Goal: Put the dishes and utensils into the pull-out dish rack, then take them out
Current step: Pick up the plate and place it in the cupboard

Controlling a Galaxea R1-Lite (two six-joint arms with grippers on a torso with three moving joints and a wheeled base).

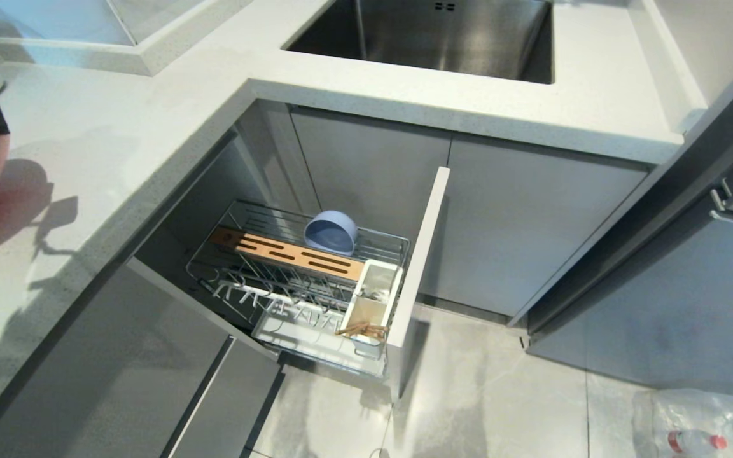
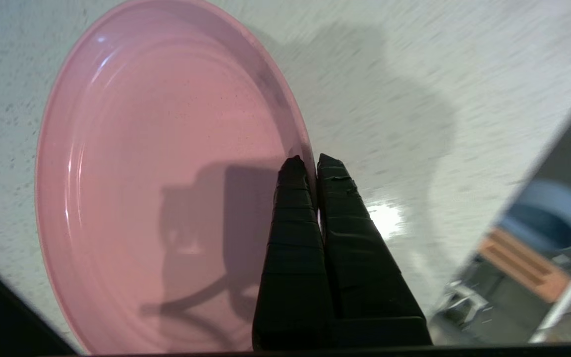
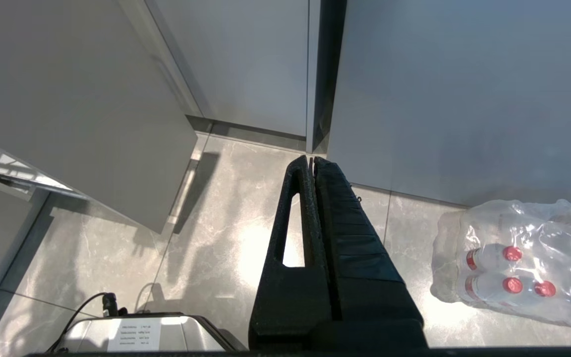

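Gripping the pink plate (image 2: 166, 173) by its rim, the left gripper (image 2: 305, 166) holds it clamped above the countertop (image 2: 414, 74). Beyond and below the pincer, the pull-out dish rack (image 1: 315, 280) stands open with the blue bowl (image 1: 331, 232) and chopsticks (image 1: 363, 329) loaded; the plate appears to remain outstanding, and loading follows. The right gripper (image 3: 312, 161) hangs closed and empty near a bottle pack (image 3: 523, 263). The cabinet edge lies between plate and rack.

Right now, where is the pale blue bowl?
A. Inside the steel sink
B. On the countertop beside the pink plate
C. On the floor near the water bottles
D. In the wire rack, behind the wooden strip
D: the head view shows the blue bowl on its side in the pulled-out wire rack, behind the slotted wooden strip, while the pink plate is in the left end effector.
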